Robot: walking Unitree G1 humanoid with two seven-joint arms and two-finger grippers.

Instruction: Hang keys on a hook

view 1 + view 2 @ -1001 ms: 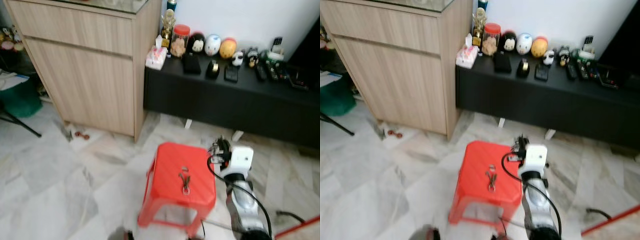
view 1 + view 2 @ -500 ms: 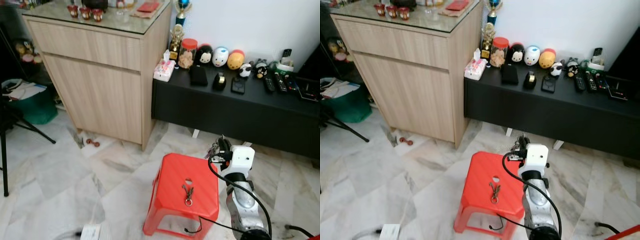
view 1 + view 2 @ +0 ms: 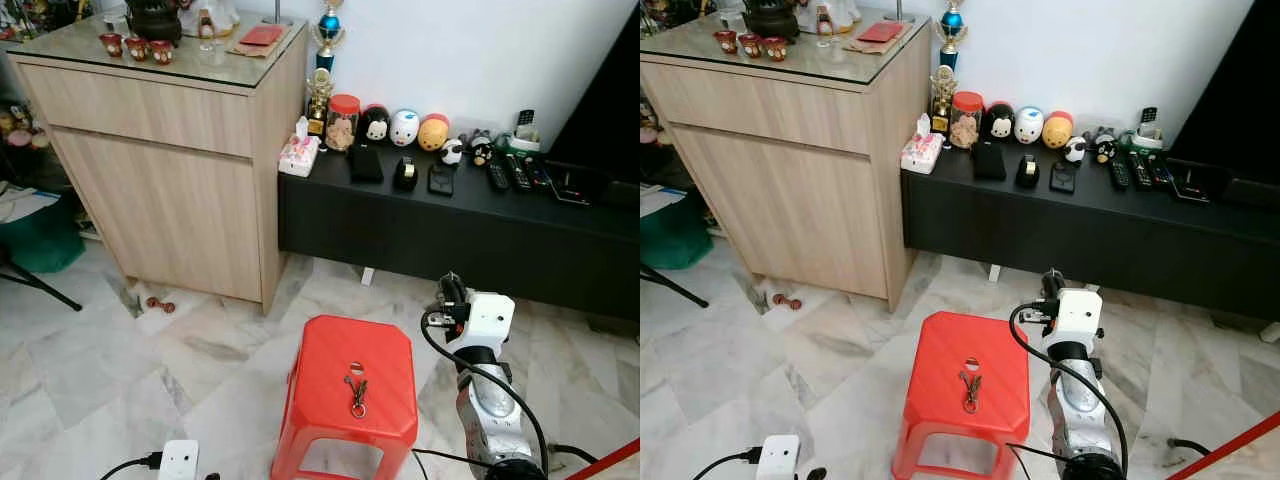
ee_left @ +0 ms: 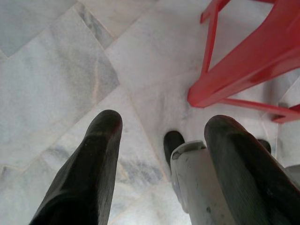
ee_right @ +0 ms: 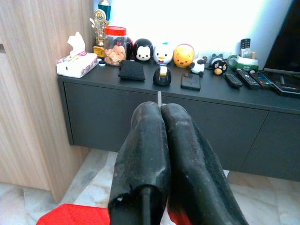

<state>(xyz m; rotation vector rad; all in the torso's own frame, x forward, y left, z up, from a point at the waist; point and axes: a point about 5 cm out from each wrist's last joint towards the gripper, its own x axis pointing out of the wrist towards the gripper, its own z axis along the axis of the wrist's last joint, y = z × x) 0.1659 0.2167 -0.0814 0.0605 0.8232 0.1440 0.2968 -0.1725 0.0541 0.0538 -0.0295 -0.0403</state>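
Right gripper (image 5: pixel 161 110) raised in front of the robot, fingers pressed flat together, nothing between them. It points toward the low black cabinet (image 3: pixel 450 225) ahead. Just to its left, lower down, is the red stool (image 3: pixel 348 385); the keys (image 3: pixel 355 388) lie flat on the stool seat, near the small hole in the middle, apart from the gripper. No hook can be made out.

Left gripper (image 4: pixel 159 136) hangs low near the floor, fingers (image 4: pixel 89 159) spread wide apart, holding nothing; a red stool leg and marble floor (image 4: pixel 56 70) lie beyond it.

On the black cabinet beyond the right gripper: tissue pack (image 5: pixel 76 63), jar with red lid (image 5: pixel 115 44), black wallet (image 5: pixel 131 70), tape dispenser (image 5: pixel 162 76), character figurines (image 5: pixel 164 52), remotes (image 5: pixel 241 78). Further left stands a wooden cabinet (image 3: pixel 165 170) with a glass top carrying small cups. White part of the robot's left arm, well left of the stool.
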